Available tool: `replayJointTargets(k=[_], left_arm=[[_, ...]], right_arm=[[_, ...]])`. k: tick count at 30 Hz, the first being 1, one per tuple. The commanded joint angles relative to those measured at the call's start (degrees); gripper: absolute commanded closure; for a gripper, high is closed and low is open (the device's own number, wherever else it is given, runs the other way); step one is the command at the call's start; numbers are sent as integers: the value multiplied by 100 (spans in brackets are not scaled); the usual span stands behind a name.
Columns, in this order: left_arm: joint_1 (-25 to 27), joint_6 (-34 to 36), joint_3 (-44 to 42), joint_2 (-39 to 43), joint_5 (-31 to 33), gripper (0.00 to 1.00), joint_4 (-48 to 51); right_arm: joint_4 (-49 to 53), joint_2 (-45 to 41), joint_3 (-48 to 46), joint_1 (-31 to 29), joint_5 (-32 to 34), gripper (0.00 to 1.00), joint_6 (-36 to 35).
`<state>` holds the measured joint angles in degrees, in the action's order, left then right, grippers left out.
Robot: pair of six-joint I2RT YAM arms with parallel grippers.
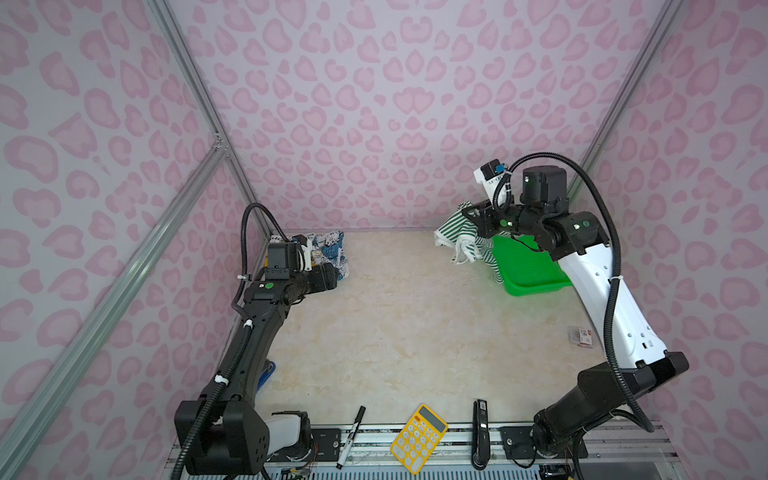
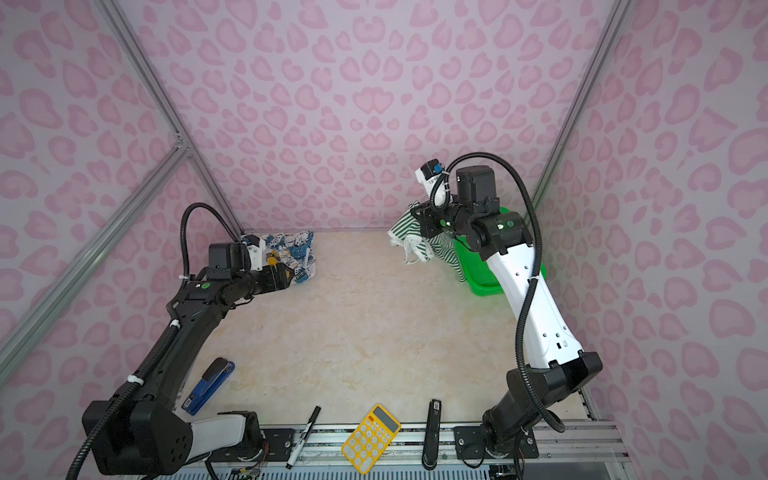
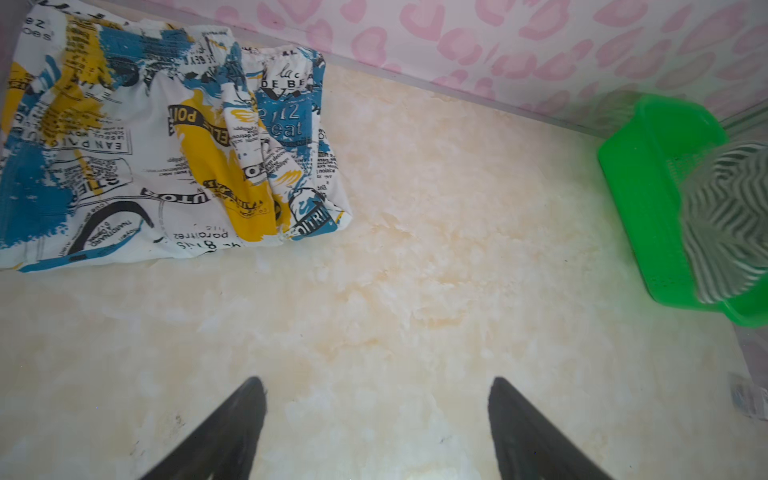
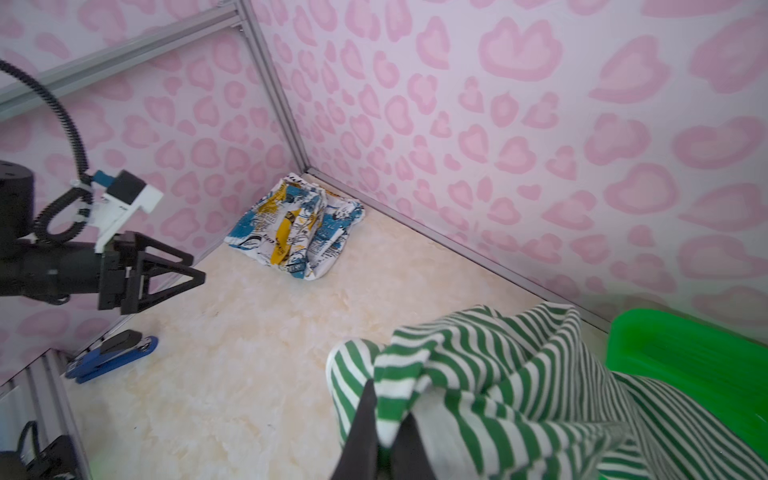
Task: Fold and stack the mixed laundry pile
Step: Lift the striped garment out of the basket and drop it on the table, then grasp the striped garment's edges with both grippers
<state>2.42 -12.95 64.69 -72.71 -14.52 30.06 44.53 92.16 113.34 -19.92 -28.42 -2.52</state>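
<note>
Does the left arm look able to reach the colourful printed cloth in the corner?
Probably yes: the left tool is open and empty, close beside the printed cloth, which lies uncovered on the table with nothing between them.

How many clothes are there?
2. The white cloth garment with blue, yellow and black print lies in the far left corner. The green-and-white striped cloth garment hangs from the right fingers by the green plastic basket, which might hide more.

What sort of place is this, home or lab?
Probably a robot lab test cell, not a home: left arm and right arm mounted on a rail, pink printed backdrop on aluminium framing.
</note>
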Motion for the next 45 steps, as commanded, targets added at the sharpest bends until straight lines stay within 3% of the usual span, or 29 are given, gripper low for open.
replayJointTargets(k=[1,5,10,13,18,25,28,32,35,40,45], left_arm=[[182,151,-151,196,-495,15,-203],[583,237,-465,310,-527,16,-333],[1128,12,-891,238,-418,22,-609],[1598,-14,-982,32,-213,22,-723],[2387,-41,-828,-680,131,31,-996],[3353,-73,-158,-2006,580,38,-1177],[3369,-549,79,-2432,974,48,-930],[3363,-747,-130,-2474,772,48,-1196],[3300,-965,-91,-2491,1059,48,-946],[2685,-1517,-550,-2030,1088,39,-946],[2441,-1469,-813,-1559,1221,30,-709]], right_arm=[[-527,32,-544,-135,-354,100,366],[-663,284,-1191,-96,212,100,933],[69,674,-2014,10,923,71,1196],[339,621,-2645,-7,1351,63,1106],[124,179,-3613,14,1492,52,1093],[-404,113,-4374,47,953,51,1229],[-682,150,-4591,-187,531,52,1375],[-1179,185,-4928,-590,268,52,1691],[-1828,221,-5254,-754,132,52,2218],[-2447,461,-5414,-1001,466,49,2970],[-2959,835,-5448,-1061,572,49,3390]])
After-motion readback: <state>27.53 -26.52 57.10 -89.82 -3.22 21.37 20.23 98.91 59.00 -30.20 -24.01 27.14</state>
